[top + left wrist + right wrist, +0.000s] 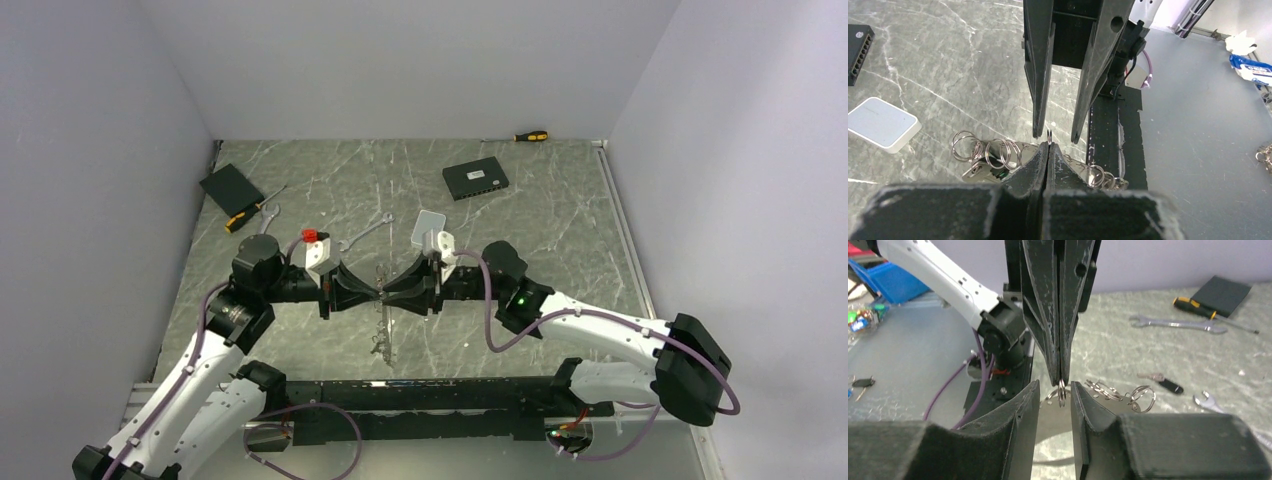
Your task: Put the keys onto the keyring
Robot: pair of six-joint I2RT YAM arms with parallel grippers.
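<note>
Back of the counter: black switch box, screwdriver. Left: dark pad, another screwdriver, a wrench.

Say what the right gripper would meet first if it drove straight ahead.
Likely the thin silvery wire keyring pinched in the shut left gripper, hanging directly ahead of the open right gripper.

Count on the surface, top view.
- Screwdrivers: 2, the upper-right screwdriver and the left screwdriver.
- Wrenches: 2, the centre wrench and the left wrench.
- Black pad: 1.
- Black ported box: 1.
- White box: 1.

Wrist views.
- Grippers: 2, the left gripper and the right gripper.
- Keyring at their tips: 1.
- Black-headed key: 1.
- Split rings: at least four; they overlap, so the total is unreadable.
</note>
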